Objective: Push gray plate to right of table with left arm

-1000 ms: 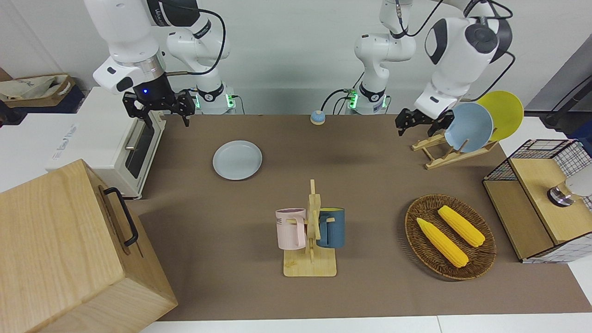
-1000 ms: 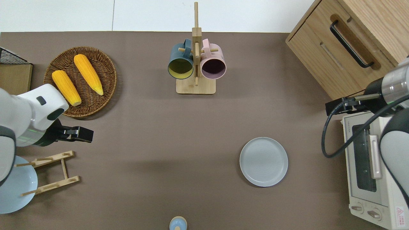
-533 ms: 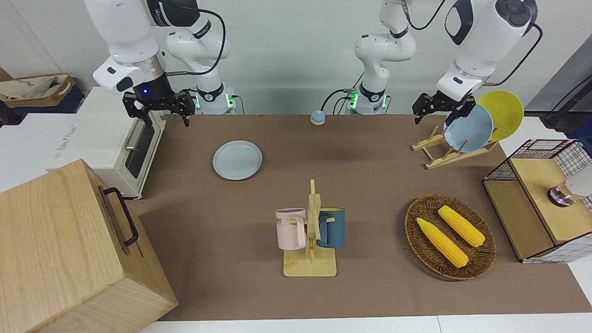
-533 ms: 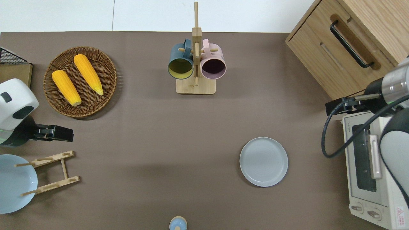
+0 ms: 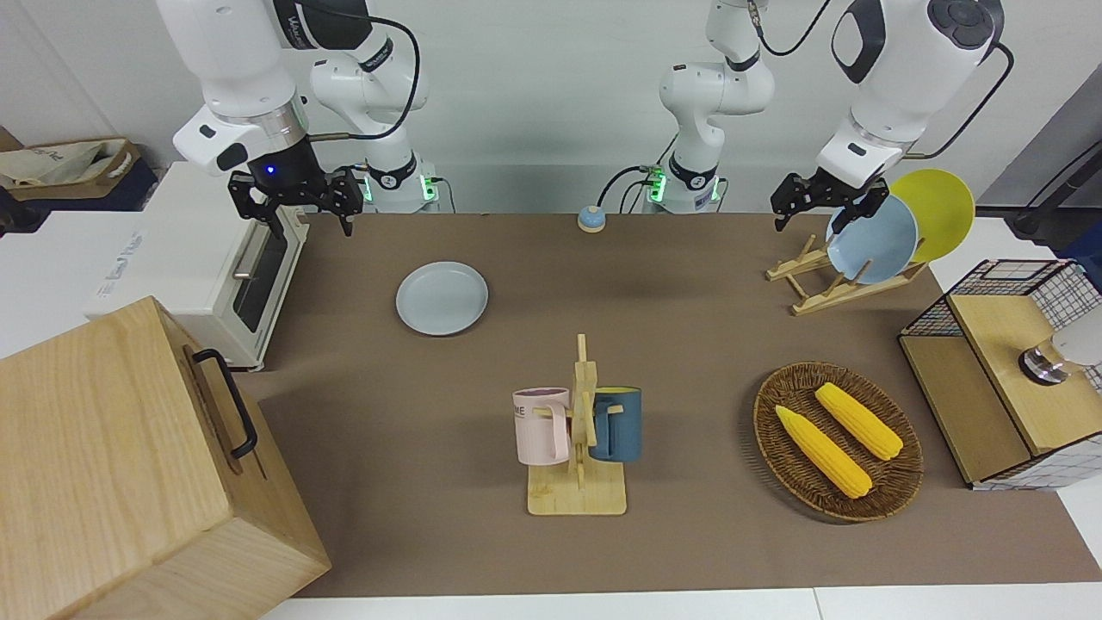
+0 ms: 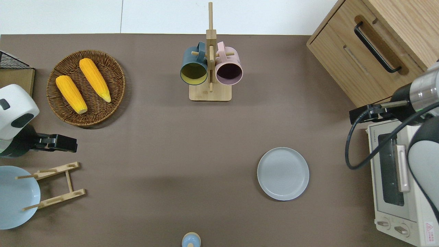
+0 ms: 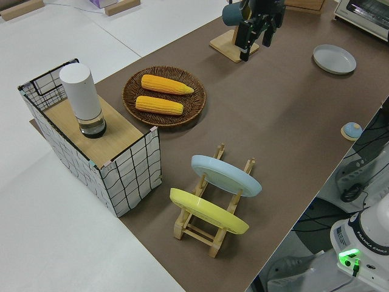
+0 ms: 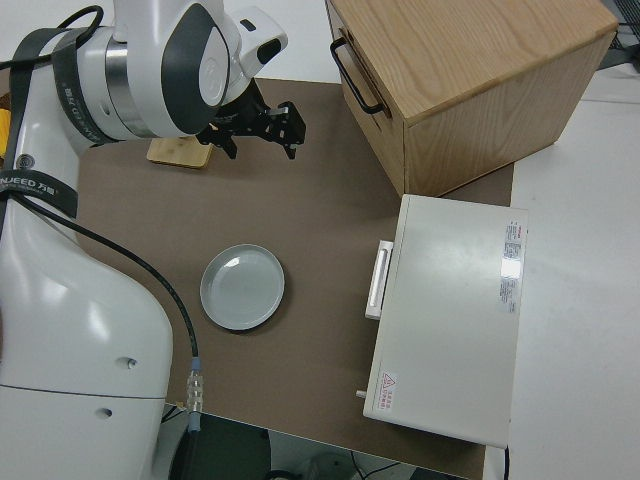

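The gray plate [image 5: 442, 298] [image 6: 283, 173] lies flat on the brown table [image 6: 171, 137], toward the right arm's end, near the toaster oven. It also shows in the left side view [image 7: 334, 59] and the right side view [image 8: 242, 287]. My left gripper [image 5: 822, 202] [image 6: 65, 143] [image 7: 258, 30] is up in the air, open and empty. It is over the mat between the corn basket and the dish rack, well apart from the plate. My right arm is parked, its gripper [image 5: 297, 198] [image 8: 255, 125] open.
A mug rack [image 6: 210, 68] with two mugs stands mid-table. A wicker basket [image 6: 85, 87] holds two corn cobs. A dish rack [image 5: 848, 275] holds a sky-blue plate [image 5: 874, 237] and a yellow plate [image 5: 938, 207]. A wooden cabinet [image 6: 377, 44], a toaster oven [image 6: 398, 185] and a small bell [image 6: 191, 240] stand at the table's edges.
My left arm has risen and drawn back toward its own end of the table, most of it in the first half second. The gray plate and the right arm have not moved.
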